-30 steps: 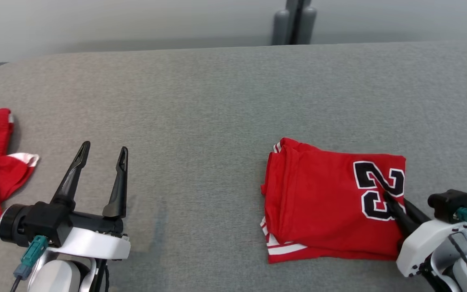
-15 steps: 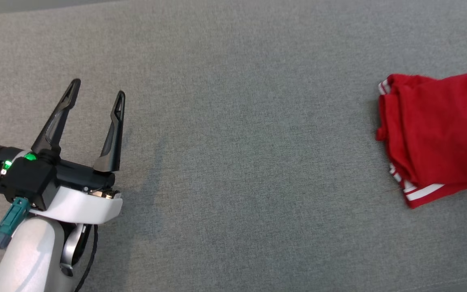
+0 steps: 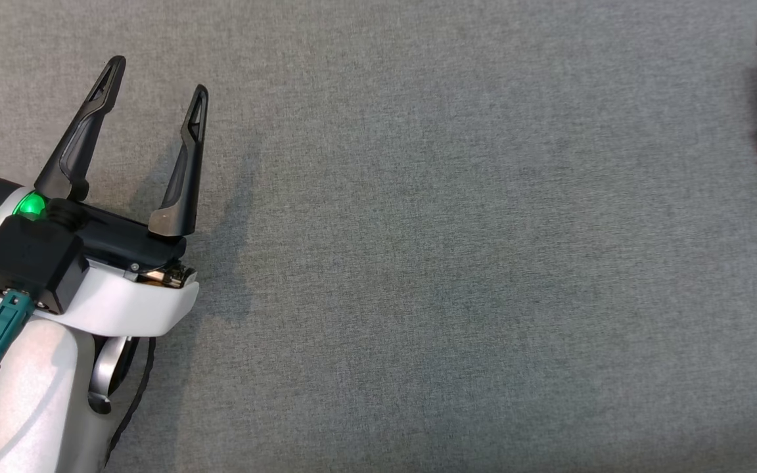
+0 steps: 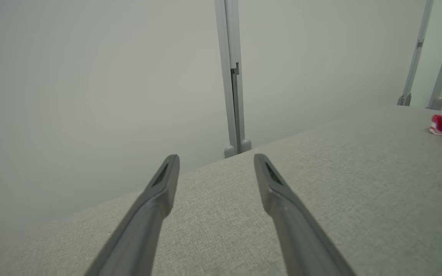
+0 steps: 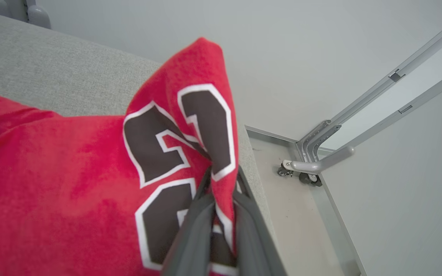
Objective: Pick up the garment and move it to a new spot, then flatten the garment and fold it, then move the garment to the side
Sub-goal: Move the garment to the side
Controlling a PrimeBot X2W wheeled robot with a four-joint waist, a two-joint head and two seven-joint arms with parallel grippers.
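1. The folded red garment (image 5: 52, 172) lies on the gray desk (image 3: 418, 263), far over on our right. In the head view just its edge peeks in at the right border.
2. Our right tool (image 5: 224, 174) is clamped on a pinch of cloth right in the black number (image 5: 155, 149). That pinch stands up in a peak above the fingers, and the rest of the garment lies flat.
3. Our left tool (image 3: 158, 75) is spread wide with nothing in it, over bare desk and well apart from the garment.
4. The fold looks done, so we reckon this is the last bit: sliding it off to the side.
5. We can't tell how many layers are in the pinch. If it's just the top one, a fast pull would peel the fold open. So we'd go low and slow and let the bottom layers drag along.
6. In the right wrist view the desk's edge is just beside the fingers, with the floor (image 5: 301, 222) beyond. We'd stop short of it so nothing hangs off.
7. To let go, we'd set the peak down first, then open up and lift straight away so the cloth doesn't snag.
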